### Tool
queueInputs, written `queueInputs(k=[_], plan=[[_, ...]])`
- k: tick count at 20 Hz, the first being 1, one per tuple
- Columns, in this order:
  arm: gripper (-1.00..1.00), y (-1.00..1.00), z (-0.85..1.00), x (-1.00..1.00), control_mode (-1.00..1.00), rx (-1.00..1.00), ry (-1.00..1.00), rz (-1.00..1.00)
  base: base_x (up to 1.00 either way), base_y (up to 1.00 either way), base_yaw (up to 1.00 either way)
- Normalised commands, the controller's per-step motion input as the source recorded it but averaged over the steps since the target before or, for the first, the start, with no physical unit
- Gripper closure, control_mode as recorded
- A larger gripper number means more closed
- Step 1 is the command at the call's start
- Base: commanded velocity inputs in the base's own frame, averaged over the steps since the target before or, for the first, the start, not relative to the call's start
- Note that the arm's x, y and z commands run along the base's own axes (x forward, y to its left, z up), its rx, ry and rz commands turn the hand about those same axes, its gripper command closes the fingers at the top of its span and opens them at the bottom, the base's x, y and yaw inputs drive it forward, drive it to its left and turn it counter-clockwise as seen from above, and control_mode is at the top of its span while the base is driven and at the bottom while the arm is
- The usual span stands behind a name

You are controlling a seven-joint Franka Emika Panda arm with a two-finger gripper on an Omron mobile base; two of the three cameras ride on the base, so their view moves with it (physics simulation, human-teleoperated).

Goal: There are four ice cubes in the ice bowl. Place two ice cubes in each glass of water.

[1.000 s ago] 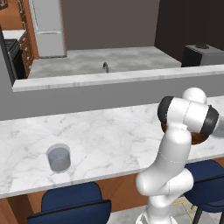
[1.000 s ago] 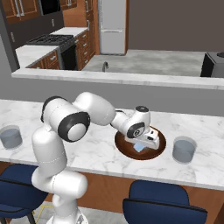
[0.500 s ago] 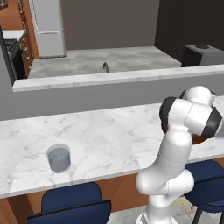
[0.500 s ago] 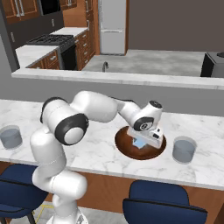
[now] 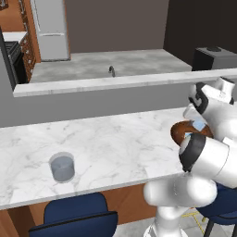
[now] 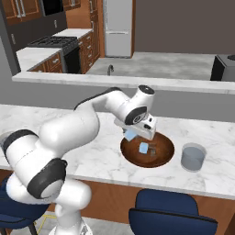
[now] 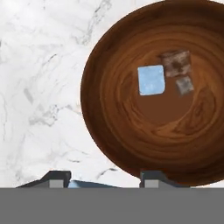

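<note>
Wood-grained round bowl (image 7: 131, 144), translucent cube (image 7: 151, 80)

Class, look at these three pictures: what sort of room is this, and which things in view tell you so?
A home kitchen, rendered rather than real. A stove stands along the left wall and a fridge at the back, a sink tap sits in the far worktop, and blue stools line a marble breakfast bar.

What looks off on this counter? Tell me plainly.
Nothing is spilled or tipped. One oddity: in the hand view, two cubes in the ice bowl look mottled brown-grey, unlike the pale-blue ice cube beside them.
</note>
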Motion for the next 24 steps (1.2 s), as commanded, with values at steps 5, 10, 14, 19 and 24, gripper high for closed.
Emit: queueInputs(k=[5, 10, 14, 19, 24], plan=[[1.00, 1.00, 0.69, -0.47, -1.00, -0.17, -0.10, 0.00, 0.00, 0.00, 0.00], [1.00, 1.00, 0.55, -0.31, -1.00, -0.16, -0.01, 0.02, 0.00, 0.00, 0.00], [1.00, 1.00, 0.61, -0.17, -1.00, -0.05, 0.07, 0.08, 0.00, 0.00, 0.00], [1.00, 1.00, 0.38, -0.31, -1.00, 0.00, 0.09, 0.14, 0.00, 0.00, 0.00], [1.00, 1.00, 0.10, -0.24, -1.00, 0.00, 0.08, 0.13, 0.00, 0.00, 0.00]])
